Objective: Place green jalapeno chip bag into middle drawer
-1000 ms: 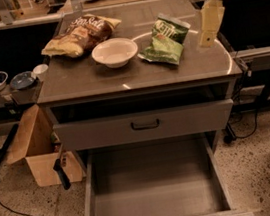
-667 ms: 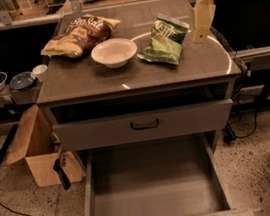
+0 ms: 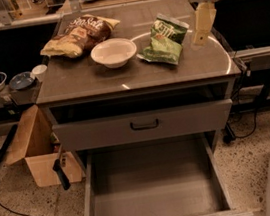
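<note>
Gripper [image 3: 202, 23] hovers above worktop [image 3: 120, 79] right edge, just beside green jalapeno chip bag [image 3: 163, 40]; open or closed, cannot tell. Bag lies ungrasped. Below, middle drawer [image 3: 153, 193] stands pulled out to receive it.

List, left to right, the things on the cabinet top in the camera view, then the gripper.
brown-and-yellow chip bag → white bowl → green jalapeno chip bag → gripper, above the cabinet top at its right side.

White bowl [image 3: 113, 52], brown chip bag [image 3: 79, 35], cardboard box [image 3: 37, 150], grey drawer front [image 3: 187, 119]
</note>
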